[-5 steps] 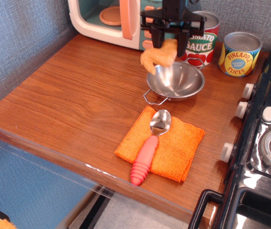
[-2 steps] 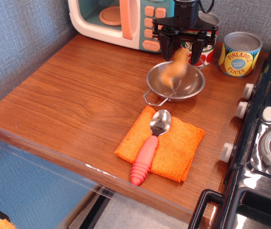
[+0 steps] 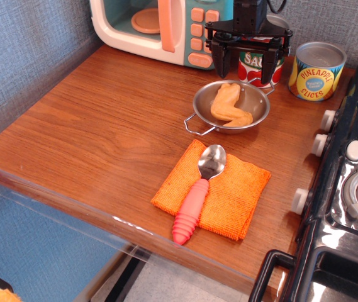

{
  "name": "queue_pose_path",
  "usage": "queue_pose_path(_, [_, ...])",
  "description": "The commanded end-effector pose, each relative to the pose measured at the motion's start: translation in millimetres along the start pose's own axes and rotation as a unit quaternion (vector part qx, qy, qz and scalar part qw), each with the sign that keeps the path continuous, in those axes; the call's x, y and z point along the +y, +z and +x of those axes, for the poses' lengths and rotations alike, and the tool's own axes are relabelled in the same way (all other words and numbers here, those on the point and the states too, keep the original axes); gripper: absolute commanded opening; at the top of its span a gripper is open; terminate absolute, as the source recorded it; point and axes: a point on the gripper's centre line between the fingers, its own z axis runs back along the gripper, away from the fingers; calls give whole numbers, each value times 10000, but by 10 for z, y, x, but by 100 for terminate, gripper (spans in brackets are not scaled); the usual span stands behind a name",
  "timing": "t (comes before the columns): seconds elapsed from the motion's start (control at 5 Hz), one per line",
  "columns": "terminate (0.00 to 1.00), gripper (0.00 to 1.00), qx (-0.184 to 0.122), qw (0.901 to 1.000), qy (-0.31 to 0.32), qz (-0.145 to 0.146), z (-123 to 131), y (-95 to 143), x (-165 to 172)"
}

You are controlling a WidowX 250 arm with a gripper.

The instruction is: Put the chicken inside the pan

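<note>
With the chicken [image 3: 230,106] lying in the pan [image 3: 258,117], the gripper [image 3: 248,58] hung spread and empty above; only retreat looked left.

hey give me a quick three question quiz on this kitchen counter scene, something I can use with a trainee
1. True or false: the chicken lies inside the pan.
2. What rests on the orange cloth? A) a fork B) a spoon C) a knife
3. Fill in: the gripper is above the pan with its jaws ____ and holding nothing.

Key:
1. True. The chicken sits in the pan's bowl.
2. B. The spoon, with its red handle, lies on the cloth.
3. Open. The fingers stand apart, clear of the chicken.
</note>
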Motion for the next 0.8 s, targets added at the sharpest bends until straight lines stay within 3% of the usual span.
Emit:
queue_pose_path(0.0, [0, 100, -485, 9987, 98, -87, -140, 671, 323])
queue_pose_path(0.2, [0, 100, -340, 9994, 60, -20, -177, 635, 412])
queue_pose_path(0.4, [0, 100, 30, 9998, -162, 117, -191, 611, 497])
queue_pose_path(0.6, [100, 100, 30, 9998, -162, 117, -191, 611, 497])
